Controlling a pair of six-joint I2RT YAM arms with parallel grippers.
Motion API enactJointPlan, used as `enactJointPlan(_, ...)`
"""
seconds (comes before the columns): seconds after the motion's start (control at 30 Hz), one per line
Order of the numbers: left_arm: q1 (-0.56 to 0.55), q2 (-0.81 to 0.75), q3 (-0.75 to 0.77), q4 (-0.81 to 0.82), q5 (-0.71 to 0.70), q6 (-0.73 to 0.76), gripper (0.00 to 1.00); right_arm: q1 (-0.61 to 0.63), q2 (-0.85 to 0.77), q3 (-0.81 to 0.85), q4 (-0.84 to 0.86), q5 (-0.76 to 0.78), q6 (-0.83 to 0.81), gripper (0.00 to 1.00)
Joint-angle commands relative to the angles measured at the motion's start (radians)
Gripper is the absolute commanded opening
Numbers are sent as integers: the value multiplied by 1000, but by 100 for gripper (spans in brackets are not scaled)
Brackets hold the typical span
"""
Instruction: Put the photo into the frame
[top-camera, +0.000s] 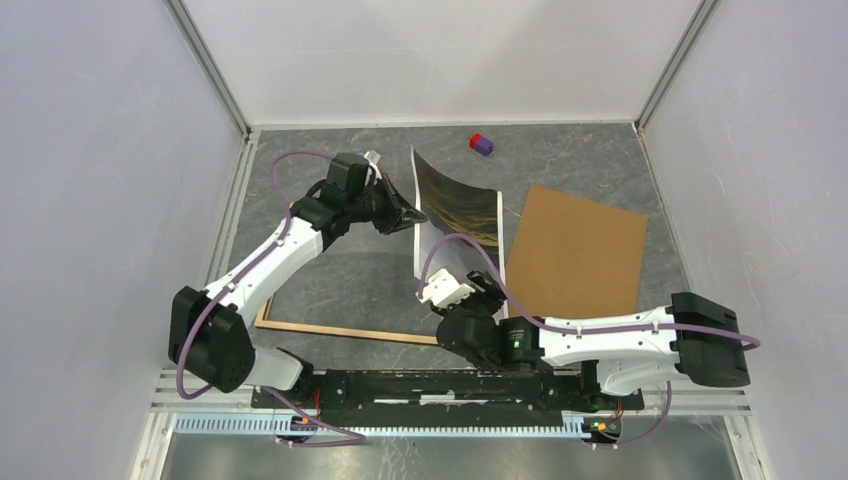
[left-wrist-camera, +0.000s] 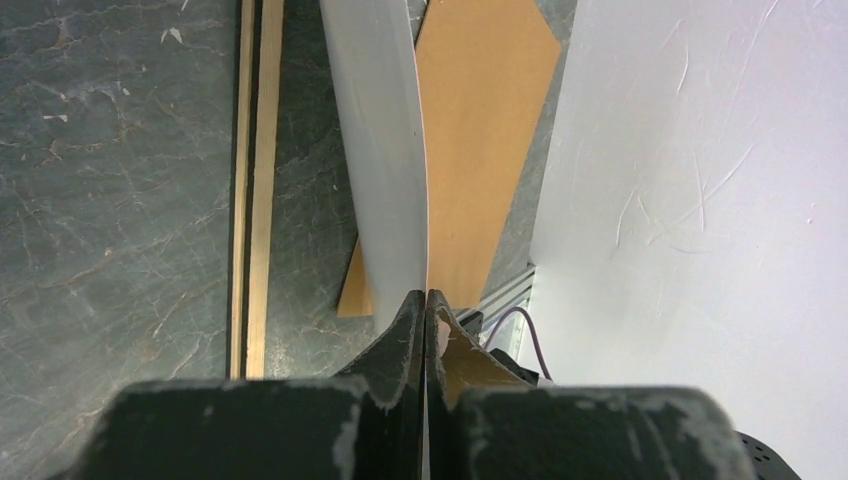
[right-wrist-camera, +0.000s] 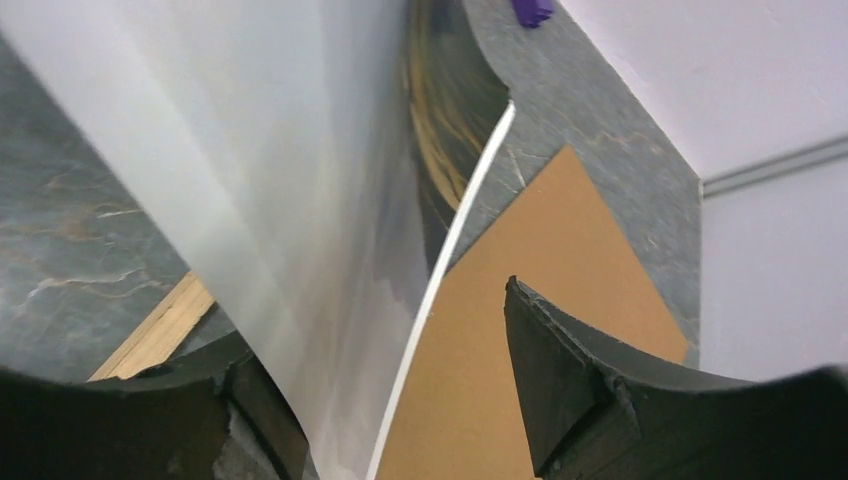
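**Top view:** photo (top-camera: 458, 205) up in the air and bowed, landscape side facing right, by the right side of the frame (top-camera: 340, 331) (wood face up). Left gripper (top-camera: 408, 214) at the photo's left edge, right gripper (top-camera: 470, 287) at its near end. Brown backing board (top-camera: 575, 250) lies flat to the right.

**Left wrist:** fingers (left-wrist-camera: 405, 335) pinched tight on the photo's edge.

**Right wrist:** jaws parted with the photo's edge between them, unclamped.

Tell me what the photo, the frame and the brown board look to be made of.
The photo: thin glossy paper or film, since it bows freely and shows sheen. The frame: seemingly light wood with a matte finish, judging by its pale tone, though possibly veneer. The brown board: flat matte fibreboard or card, uniform and unprinted.
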Motion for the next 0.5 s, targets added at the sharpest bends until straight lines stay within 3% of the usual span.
enactJointPlan(0.0,16,-45,-3,-9,48,22,2,18,-23,-37,55,175,69,66)
enactJointPlan(0.17,31,-62,-6,-5,63,23,2,17,-87,-111,156,182,38,37)
enactJointPlan(0.3,83,-75,-25,18,103,26,6,17,-136,-118,173,159,18,1)
enactJointPlan(0.37,107,-92,-23,32,113,51,29,17,-160,-117,177,150,6,0)
enactJointPlan(0.43,114,-120,12,12,89,117,65,16,-194,-115,176,148,-7,0)
enactJointPlan(0.47,114,-137,34,-17,61,168,74,16,-216,-115,175,147,-12,0)
